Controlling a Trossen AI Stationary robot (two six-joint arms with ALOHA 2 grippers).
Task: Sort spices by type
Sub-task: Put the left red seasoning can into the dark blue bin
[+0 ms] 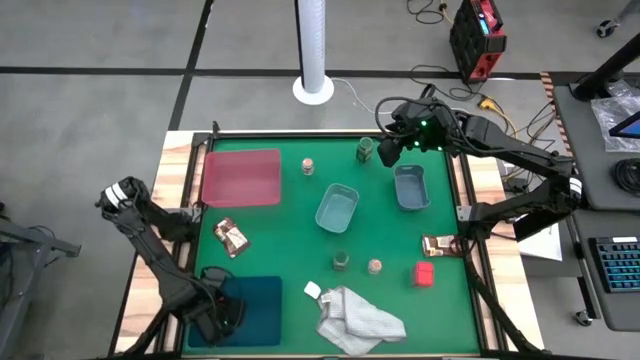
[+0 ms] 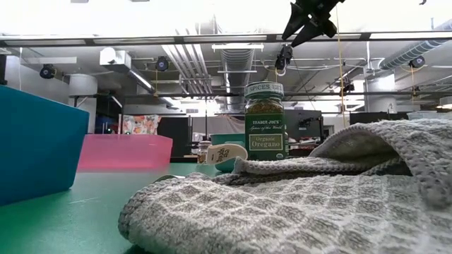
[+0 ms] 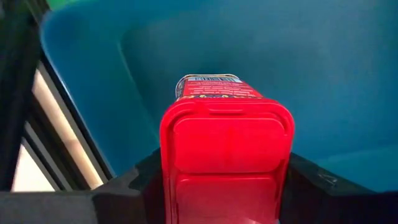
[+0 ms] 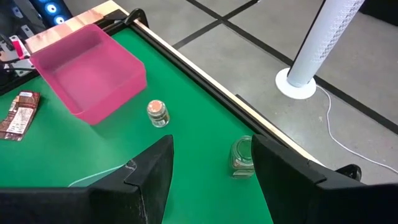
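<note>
Spices are being sorted. One red block (image 3: 227, 155) is clamped upright in the left gripper (image 3: 227, 186), over the teal tray (image 3: 348, 74). A green jar (image 4: 242, 155) stands just ahead of the right gripper (image 4: 211, 171), whose fingers are spread apart.

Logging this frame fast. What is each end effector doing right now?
Left end effector: shut on a red block, over the teal tray.
Right end effector: open, empty, above a green jar.
</note>
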